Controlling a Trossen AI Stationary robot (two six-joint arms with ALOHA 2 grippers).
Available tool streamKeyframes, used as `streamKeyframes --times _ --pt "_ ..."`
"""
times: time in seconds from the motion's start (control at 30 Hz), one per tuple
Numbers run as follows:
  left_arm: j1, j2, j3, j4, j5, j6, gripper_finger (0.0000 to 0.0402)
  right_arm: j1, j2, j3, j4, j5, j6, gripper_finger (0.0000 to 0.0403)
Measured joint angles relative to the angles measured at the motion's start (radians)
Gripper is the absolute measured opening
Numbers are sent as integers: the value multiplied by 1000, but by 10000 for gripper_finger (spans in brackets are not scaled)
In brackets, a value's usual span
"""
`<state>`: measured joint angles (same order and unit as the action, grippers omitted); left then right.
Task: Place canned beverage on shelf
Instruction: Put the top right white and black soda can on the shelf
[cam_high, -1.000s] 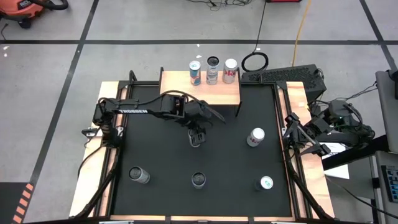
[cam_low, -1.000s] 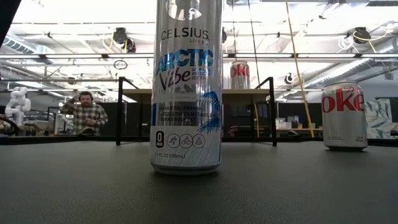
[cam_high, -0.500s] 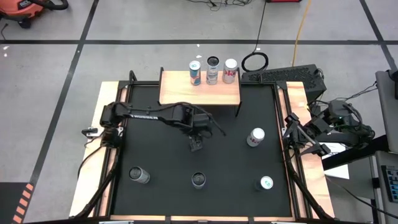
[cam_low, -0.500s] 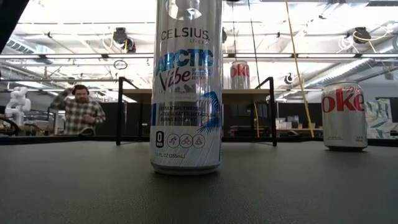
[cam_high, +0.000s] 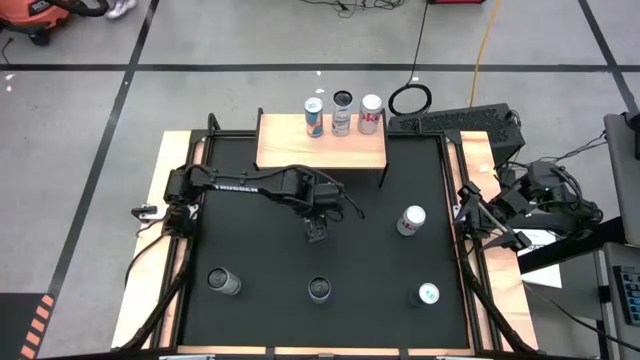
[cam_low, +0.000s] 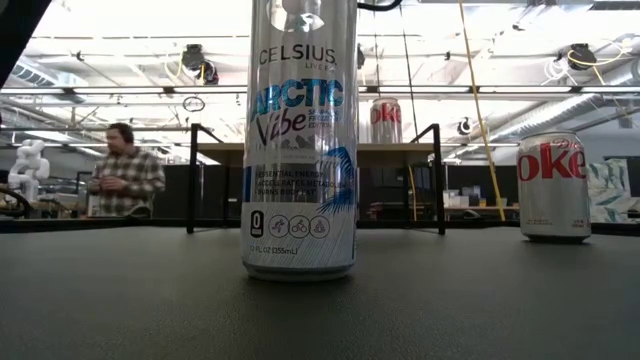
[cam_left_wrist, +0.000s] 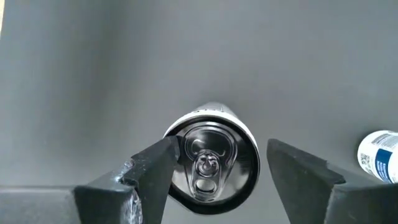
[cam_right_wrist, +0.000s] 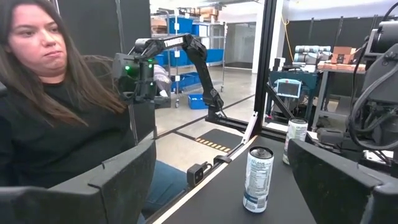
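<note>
The left gripper (cam_high: 316, 234) hangs over the middle of the table (cam_high: 250, 260), fingers spread and empty. In the left wrist view the gripper (cam_left_wrist: 214, 171) looks straight down on an upright can (cam_left_wrist: 212, 163); the can top sits between the two fingers (cam_left_wrist: 152, 171), closer to one than the other, with no contact evident. In the high view this can (cam_high: 319, 289) appears to be the one near the table's front edge, just ahead of the gripper. The shelf (cam_high: 290, 150) stands at the far edge and holds three cans (cam_high: 342, 112) along its back, leaving the front and left free.

The step in hand is judged to be the approach. For a sound grasp, the can should be centred between the fingers before descent, gripped at mid-body and kept vertical.

The right gripper (cam_high: 478, 222) waits at the right edge, fingers apart.
</note>
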<state>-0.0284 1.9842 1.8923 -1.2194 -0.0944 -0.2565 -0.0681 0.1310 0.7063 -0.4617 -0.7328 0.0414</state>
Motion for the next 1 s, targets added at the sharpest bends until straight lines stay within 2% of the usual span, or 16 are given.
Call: streamKeyframes --times 0.57,1.0 --pt "-1 -54 -6 -5 26 -27 251 0 0 0 0 0 0 345" --pt "24 -55 -5 -39 -22 -18 251 0 0 0 0 0 0 345"
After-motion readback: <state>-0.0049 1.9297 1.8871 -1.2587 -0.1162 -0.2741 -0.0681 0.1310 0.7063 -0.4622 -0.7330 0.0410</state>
